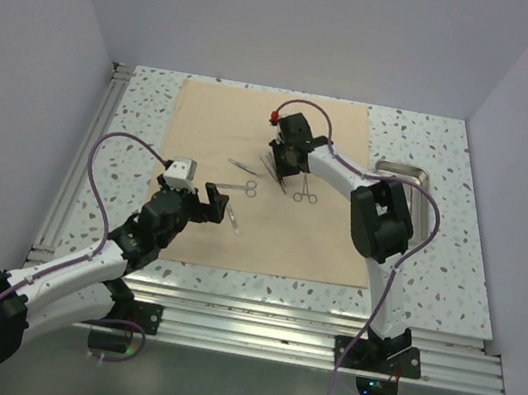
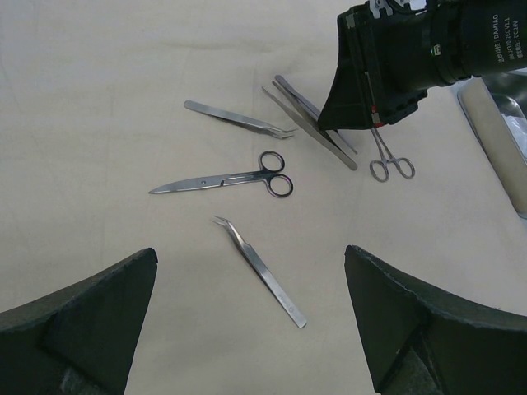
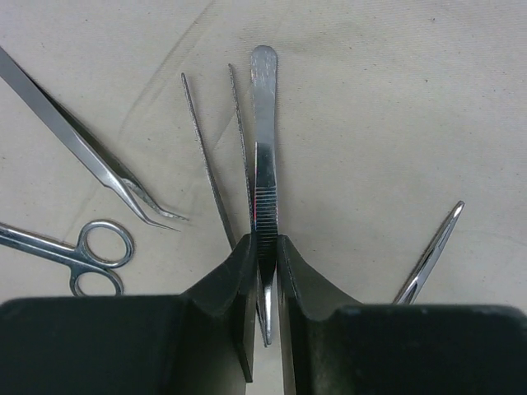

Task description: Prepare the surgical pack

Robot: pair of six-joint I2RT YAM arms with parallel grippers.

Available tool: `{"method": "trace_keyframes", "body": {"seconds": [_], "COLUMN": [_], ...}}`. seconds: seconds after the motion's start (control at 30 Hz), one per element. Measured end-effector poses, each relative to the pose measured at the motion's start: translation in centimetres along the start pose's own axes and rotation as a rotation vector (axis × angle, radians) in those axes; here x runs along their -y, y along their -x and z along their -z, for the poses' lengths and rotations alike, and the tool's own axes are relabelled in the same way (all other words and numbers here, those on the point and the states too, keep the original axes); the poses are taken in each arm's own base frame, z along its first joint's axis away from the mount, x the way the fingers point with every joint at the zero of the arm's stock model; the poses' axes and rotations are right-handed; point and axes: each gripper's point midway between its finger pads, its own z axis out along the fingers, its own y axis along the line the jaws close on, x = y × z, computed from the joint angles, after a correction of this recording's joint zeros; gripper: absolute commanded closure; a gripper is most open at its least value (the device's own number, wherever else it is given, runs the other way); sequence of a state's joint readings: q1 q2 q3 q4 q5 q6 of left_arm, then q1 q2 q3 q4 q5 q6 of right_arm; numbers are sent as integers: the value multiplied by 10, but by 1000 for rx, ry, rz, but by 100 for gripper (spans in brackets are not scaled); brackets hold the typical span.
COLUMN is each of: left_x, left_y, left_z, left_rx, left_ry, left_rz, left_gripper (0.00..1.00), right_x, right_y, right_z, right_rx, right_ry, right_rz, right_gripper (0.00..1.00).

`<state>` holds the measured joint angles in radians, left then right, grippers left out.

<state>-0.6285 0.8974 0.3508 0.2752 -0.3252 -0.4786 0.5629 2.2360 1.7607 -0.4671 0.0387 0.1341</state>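
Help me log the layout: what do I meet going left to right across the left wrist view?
Scissors → straight forceps held by the right gripper → ring-handled clamp → steel tray. The two curved tweezers lie above and below the scissors, so omitted.

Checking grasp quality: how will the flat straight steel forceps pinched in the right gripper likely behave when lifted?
Probably stiff and light: the flat straight steel forceps look thin, rigid. The right gripper pinches ridged polished metal with most length jutting past it, so they may slip or pivot.
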Motion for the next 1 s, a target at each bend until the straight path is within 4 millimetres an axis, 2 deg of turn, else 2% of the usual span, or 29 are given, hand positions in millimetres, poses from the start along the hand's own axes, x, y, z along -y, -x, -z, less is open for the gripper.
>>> {"method": "trace_keyframes", "body": {"seconds": [0.13, 0.23, 0.5, 0.6, 0.7, 0.9, 1.0], "left_x": [0, 0, 0, 0, 0, 1, 2], "left_y": [0, -1, -1, -1, -1, -2, -2], "left_z": [0, 0, 0, 0, 0, 0, 0], "left_rx": [0, -2, -2, -4, -5, -7, -9], "left_ry": [0, 1, 1, 1, 1, -6, -9], "left_rz": [0, -1, -1, -1, -2, -1, -1], "left_gripper": [0, 0, 0, 0, 0, 0, 0], "right_x": [5, 11, 27, 40, 68, 165, 212], "right_y": [1, 4, 35, 39, 31, 9, -11], "right_z": [3, 13, 49, 57, 69, 122, 154], "right_rx": [11, 26, 130, 147, 145, 183, 215], "right_ry": [-27, -49, -92, -111, -137, -259, -327], "right_rz": [-1, -5, -38, -68, -121, -282, -371], "right_gripper": [89, 89, 91, 91, 91, 92, 94]}}
